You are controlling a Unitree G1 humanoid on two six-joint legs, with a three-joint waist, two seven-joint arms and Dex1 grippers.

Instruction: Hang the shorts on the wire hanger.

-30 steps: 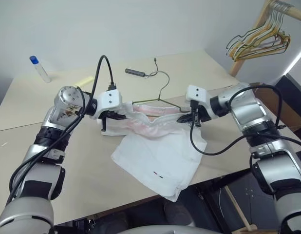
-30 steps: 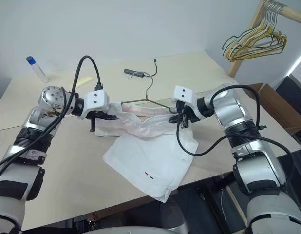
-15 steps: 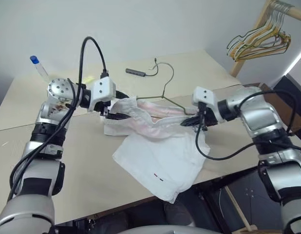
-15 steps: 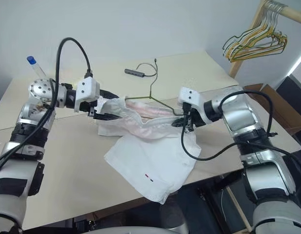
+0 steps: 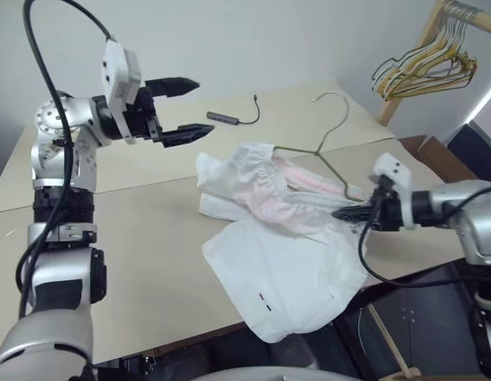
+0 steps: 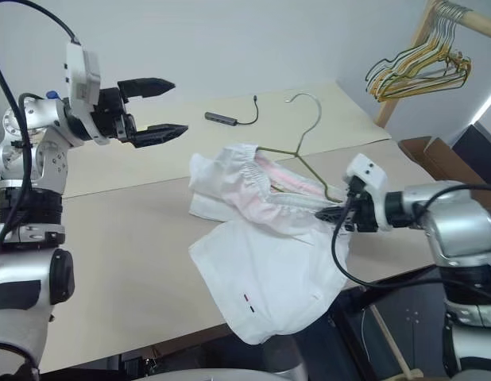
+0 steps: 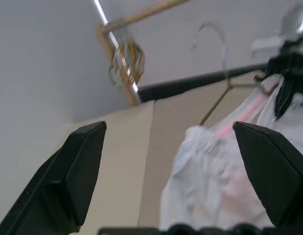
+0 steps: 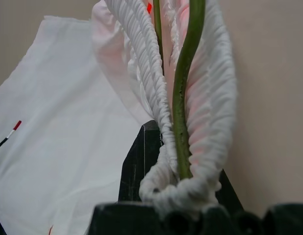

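Note:
The white shorts (image 5: 287,266) lie on the table (image 5: 134,238), with the gathered, pink-tinted waistband (image 5: 265,178) bunched up and one leg hanging over the front edge. The wire hanger (image 5: 323,147) is threaded into the waistband, its hook (image 5: 331,98) raised and its lower wire hidden in the cloth. My right gripper (image 5: 346,213) is shut on the waistband's right end together with the hanger wire (image 8: 183,93), which runs between its fingers (image 8: 139,161). High at the left, my left gripper (image 5: 199,105) is open and holds nothing, well clear of the shorts.
A wooden rack with several bunched hangers (image 5: 424,67) stands at the far right. A dark adapter with a cable (image 5: 223,118) lies on the table behind the shorts. A cardboard box (image 6: 436,151) sits on the floor beyond the table's right edge.
My left gripper let go of the waistband, opened wide and rose up and away. My right gripper pulled the waistband and hanger to the right, and the hook tilted upward.

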